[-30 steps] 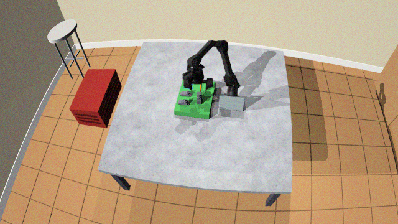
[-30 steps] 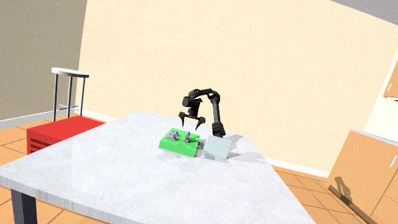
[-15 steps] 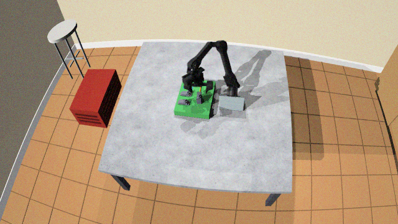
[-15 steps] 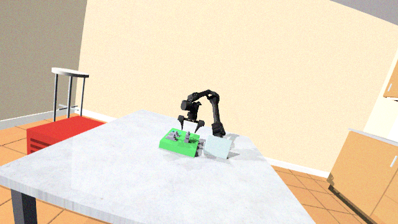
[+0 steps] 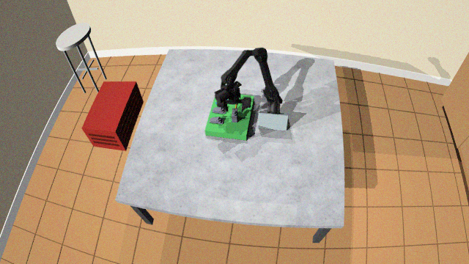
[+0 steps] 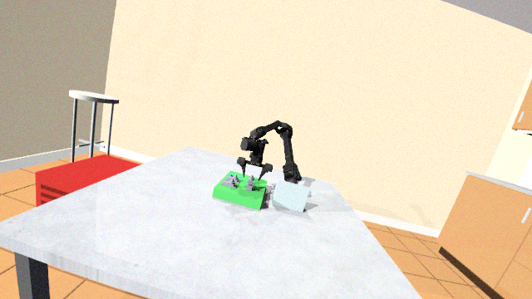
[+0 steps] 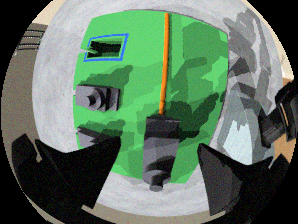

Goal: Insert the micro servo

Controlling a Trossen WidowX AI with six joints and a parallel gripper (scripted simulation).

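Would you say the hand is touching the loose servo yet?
Apart. In the wrist view the hand is open and the grey servo lies between the fingers with green deck showing on both sides.

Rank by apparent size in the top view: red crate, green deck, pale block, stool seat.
1. Red crate
2. Green deck
3. Stool seat and pale block look about alike; the seat stands farther from the camera, so that order is unsure.

Cream wall (image 6: 291,62), tiled floor (image 5: 403,183), grey table (image 5: 234,183), red crate (image 5: 110,110), stool (image 5: 73,37)
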